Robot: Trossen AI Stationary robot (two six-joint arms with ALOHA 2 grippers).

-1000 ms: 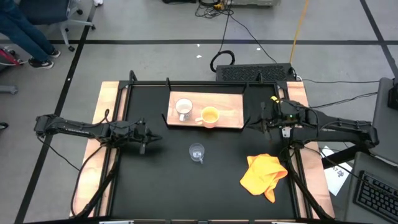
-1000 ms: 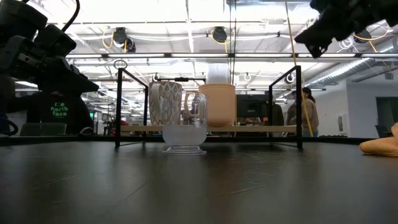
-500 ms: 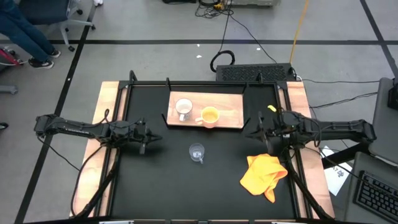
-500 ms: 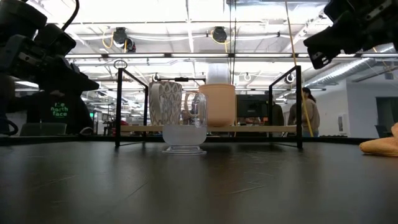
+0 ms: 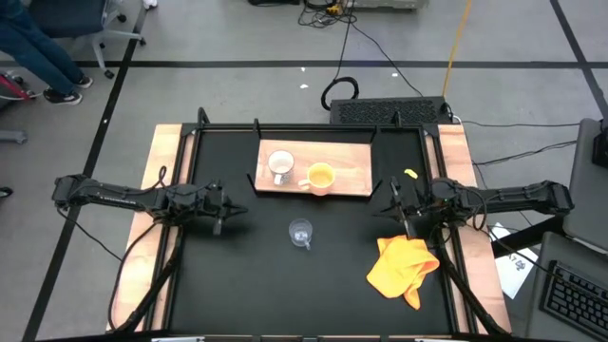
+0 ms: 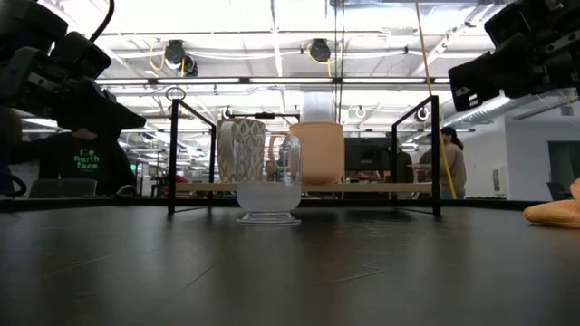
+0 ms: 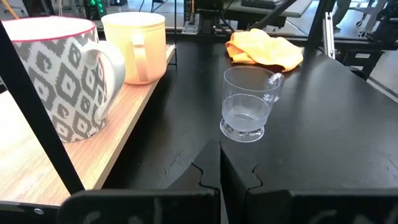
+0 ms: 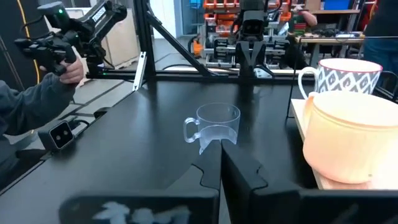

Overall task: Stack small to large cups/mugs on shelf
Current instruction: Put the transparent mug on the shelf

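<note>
The light-wood shelf (image 5: 350, 177) lies at the table's far middle. On it stand the white patterned mug (image 5: 280, 166) and the orange-yellow mug (image 5: 320, 177), side by side, each on its base. The clear glass cup (image 5: 301, 233) stands upright on the black tabletop just in front of the shelf; it also shows in the left wrist view (image 7: 249, 106) and the right wrist view (image 8: 214, 127). My left gripper (image 5: 239, 211) hovers shut at the table's left, pointing at the glass cup. My right gripper (image 5: 385, 205) hovers shut at the table's right, also pointing toward it.
A crumpled yellow cloth (image 5: 404, 268) lies on the tabletop at the near right, close under my right arm. Black frame posts (image 6: 172, 154) stand at the shelf's corners. A person sits beyond the table's far left (image 5: 38, 47).
My right gripper has swung toward the table's near edge and come a little lower, staying shut. My left arm and the cups have kept still.
</note>
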